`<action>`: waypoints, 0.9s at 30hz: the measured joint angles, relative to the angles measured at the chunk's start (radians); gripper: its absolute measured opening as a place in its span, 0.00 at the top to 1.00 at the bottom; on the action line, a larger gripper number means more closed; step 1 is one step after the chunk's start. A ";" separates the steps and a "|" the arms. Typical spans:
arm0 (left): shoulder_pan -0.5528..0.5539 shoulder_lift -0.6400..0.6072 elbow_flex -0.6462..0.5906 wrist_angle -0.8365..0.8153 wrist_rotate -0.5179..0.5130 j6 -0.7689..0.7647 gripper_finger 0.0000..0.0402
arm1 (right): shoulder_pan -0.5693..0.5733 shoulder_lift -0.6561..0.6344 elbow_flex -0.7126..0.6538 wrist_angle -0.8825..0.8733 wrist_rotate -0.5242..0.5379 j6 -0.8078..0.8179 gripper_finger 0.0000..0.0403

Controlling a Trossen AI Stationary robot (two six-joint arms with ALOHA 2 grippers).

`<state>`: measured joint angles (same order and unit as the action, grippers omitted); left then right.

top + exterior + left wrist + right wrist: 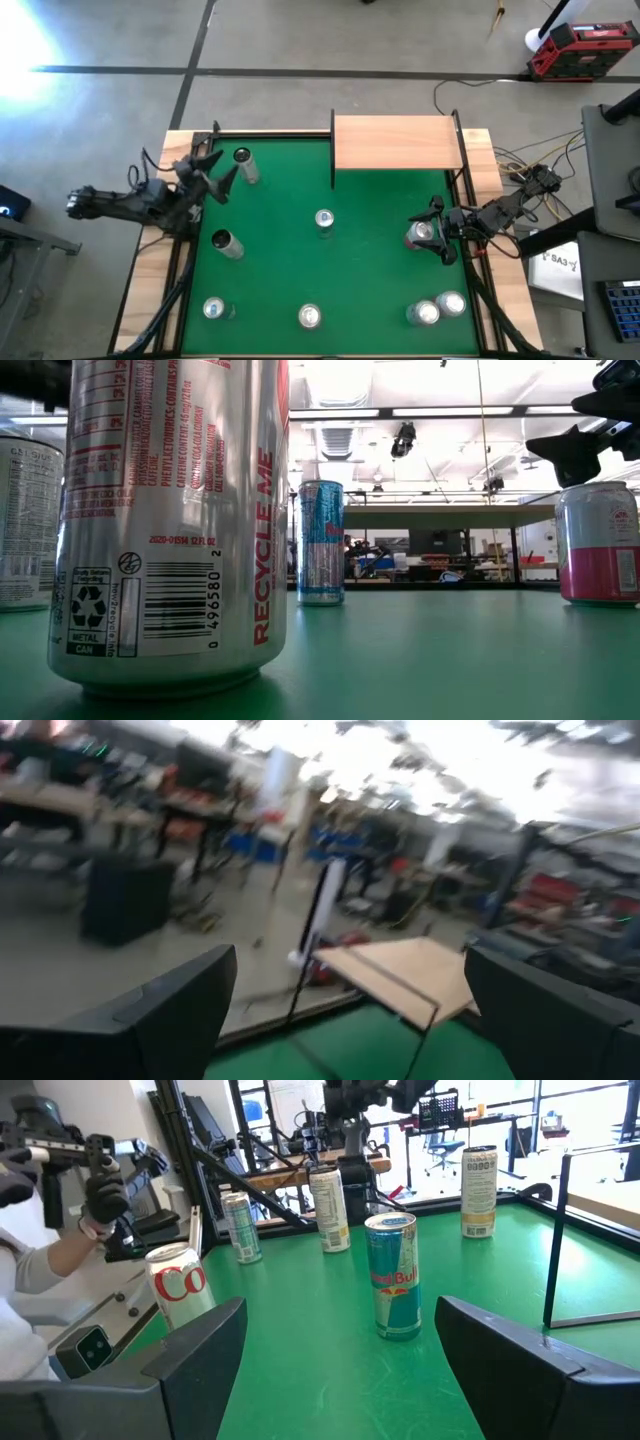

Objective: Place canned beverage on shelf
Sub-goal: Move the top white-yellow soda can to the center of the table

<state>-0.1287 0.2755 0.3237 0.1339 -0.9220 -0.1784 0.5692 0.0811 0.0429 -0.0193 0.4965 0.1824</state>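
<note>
L arm reaches in from its own side, left gripper raised, fingers spread wide, nothing betw them. R arm stretched low, right gripper fingers parted.

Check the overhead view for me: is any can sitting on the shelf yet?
No. The shelf board is bare in the high view, and every can, like the tall can, stands on the green table.

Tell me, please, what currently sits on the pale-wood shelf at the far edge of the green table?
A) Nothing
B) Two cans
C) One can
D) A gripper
A: in the high view the shelf shows only bare board, while every can, such as the middle can, stands on the green table.
</note>
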 joint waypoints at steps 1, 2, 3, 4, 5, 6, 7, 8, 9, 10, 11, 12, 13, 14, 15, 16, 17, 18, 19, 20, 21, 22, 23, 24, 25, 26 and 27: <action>0.000 0.030 0.045 -0.073 -0.020 -0.051 0.06 | 0.000 0.000 0.000 0.000 0.000 0.000 0.22; 0.000 0.061 0.090 -0.151 -0.038 -0.109 0.06 | 0.000 0.000 0.000 0.000 0.000 0.000 0.22; 0.000 0.095 0.137 -0.232 -0.054 -0.169 0.06 | 0.000 0.000 0.000 0.000 0.000 0.000 0.22; 0.000 0.133 0.186 -0.319 -0.068 -0.233 0.06 | 0.000 0.000 0.000 0.000 0.000 0.000 0.22; 0.000 0.170 0.233 -0.405 -0.085 -0.307 0.06 | 0.000 0.000 0.000 0.000 0.000 0.000 0.22; 0.000 0.211 0.279 -0.493 -0.098 -0.386 0.06 | 0.000 0.000 0.000 0.000 0.000 0.000 0.22; 0.000 0.252 0.328 -0.586 -0.114 -0.468 0.06 | 0.000 0.000 0.000 0.000 0.000 0.000 0.22; 0.001 0.291 0.376 -0.678 -0.121 -0.555 0.06 | 0.000 0.000 0.000 0.000 0.000 0.000 0.22; 0.003 0.330 0.422 -0.768 -0.125 -0.643 0.06 | 0.000 0.000 0.000 0.000 0.000 0.000 0.22; 0.007 0.369 0.468 -0.856 -0.126 -0.726 0.06 | 0.000 0.000 0.000 0.000 0.000 0.000 0.22; 0.011 0.410 0.514 -0.941 -0.125 -0.802 0.06 | 0.000 0.000 0.000 0.000 0.000 0.000 0.22; 0.017 0.447 0.557 -1.016 -0.123 -0.873 0.06 | 0.000 0.000 0.000 0.000 0.000 0.000 0.22; 0.024 0.486 0.599 -1.087 -0.115 -0.937 0.06 | 0.000 0.000 0.000 0.000 0.000 0.000 0.22; 0.033 0.522 0.639 -1.152 -0.106 -0.993 0.06 | 0.000 0.000 0.000 0.000 0.000 0.000 0.22; 0.042 0.558 0.677 -1.210 -0.095 -1.043 0.06 | 0.000 0.000 0.000 0.000 0.000 0.000 0.22; 0.055 0.592 0.713 -1.253 -0.079 -1.083 0.06 | 0.000 0.000 0.000 0.000 0.000 0.000 0.22; 0.069 0.622 0.747 -1.295 -0.062 -1.116 0.06 | 0.000 0.000 0.000 0.000 0.000 0.000 0.22; 0.086 0.651 0.780 -1.328 -0.039 -1.142 0.06 | 0.000 0.000 0.000 0.000 0.000 0.000 0.22; 0.107 0.677 0.811 -1.355 -0.012 -1.162 0.06 | 0.000 0.000 0.000 0.000 0.000 0.000 0.22; 0.131 0.701 0.843 -1.374 0.016 -1.176 0.06 | 0.000 0.000 0.000 0.000 0.000 0.000 0.22; 0.159 0.723 0.872 -1.391 0.049 -1.183 0.06 | 0.000 0.000 0.000 0.000 0.000 0.000 0.22; 0.191 0.743 0.898 -1.407 0.083 -1.185 0.06 | 0.000 0.000 0.000 0.000 0.000 0.000 0.22; 0.227 0.762 0.922 -1.421 0.118 -1.186 0.06 | 0.000 0.000 0.000 0.000 0.000 0.000 0.22; 0.264 0.779 0.944 -1.431 0.153 -1.185 0.06 | 0.000 0.000 0.000 0.000 0.000 0.000 0.22; 0.305 0.796 0.961 -1.439 0.191 -1.180 0.06 | 0.000 0.000 0.000 0.000 0.000 0.000 0.22; 0.350 0.809 0.974 -1.440 0.230 -1.168 0.06 | 0.000 0.000 0.000 0.000 0.000 0.000 0.22; 0.395 0.823 0.983 -1.440 0.276 -1.152 0.06 | 0.000 0.000 0.000 0.000 0.000 0.000 0.22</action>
<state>0.2666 1.0985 1.3068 -1.3061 -0.6455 -1.3303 0.5694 0.0812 0.0433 -0.0193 0.4965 0.1825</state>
